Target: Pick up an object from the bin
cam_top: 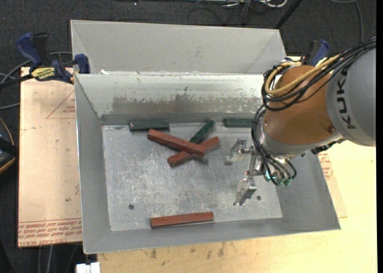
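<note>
My gripper point(242, 172) hangs over the right part of the bin floor, open, with bare metal between its fingertips point(245, 196). To its left two red-brown bars lie crossed: a long one point(170, 140) and a shorter one point(194, 151). A dark green bar point(202, 132) sticks out from beneath the long one. Another dark green bar point(238, 122) lies against the back wall just beyond the gripper. None of these touches the fingers.
A third dark green bar point(149, 126) lies along the back wall at the left. A red-brown bar point(181, 220) rests near the front wall. The orange-covered wrist with cables overhangs the bin's right side.
</note>
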You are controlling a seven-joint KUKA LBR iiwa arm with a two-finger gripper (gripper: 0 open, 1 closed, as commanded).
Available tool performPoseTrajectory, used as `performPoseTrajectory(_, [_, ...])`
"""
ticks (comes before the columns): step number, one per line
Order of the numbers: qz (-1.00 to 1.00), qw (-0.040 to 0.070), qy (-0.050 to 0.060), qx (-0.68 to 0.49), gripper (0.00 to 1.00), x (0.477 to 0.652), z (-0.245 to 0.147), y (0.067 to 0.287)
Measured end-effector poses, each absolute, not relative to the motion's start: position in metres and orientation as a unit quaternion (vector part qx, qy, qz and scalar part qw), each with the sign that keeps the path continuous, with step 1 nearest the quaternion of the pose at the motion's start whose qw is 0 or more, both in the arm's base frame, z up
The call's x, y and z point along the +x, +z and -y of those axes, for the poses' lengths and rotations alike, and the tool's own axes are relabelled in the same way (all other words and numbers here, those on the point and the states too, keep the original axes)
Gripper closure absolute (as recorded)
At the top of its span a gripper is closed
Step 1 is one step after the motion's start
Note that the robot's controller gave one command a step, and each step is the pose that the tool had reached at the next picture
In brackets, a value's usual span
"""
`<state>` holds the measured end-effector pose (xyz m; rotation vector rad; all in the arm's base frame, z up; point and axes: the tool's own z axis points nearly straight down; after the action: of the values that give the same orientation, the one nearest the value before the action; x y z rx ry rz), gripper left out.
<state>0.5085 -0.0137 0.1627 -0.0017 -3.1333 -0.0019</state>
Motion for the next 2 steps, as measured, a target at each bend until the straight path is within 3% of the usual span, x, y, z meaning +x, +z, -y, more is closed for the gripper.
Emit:
performPoseTrajectory(1, [1.000,0.000,0.000,0.000,0.00,0.510,0.014,0.167])
performPoseTrajectory(2, [1.000,-0.005,0.000,0.008,0.00,0.557,-0.015,0.110])
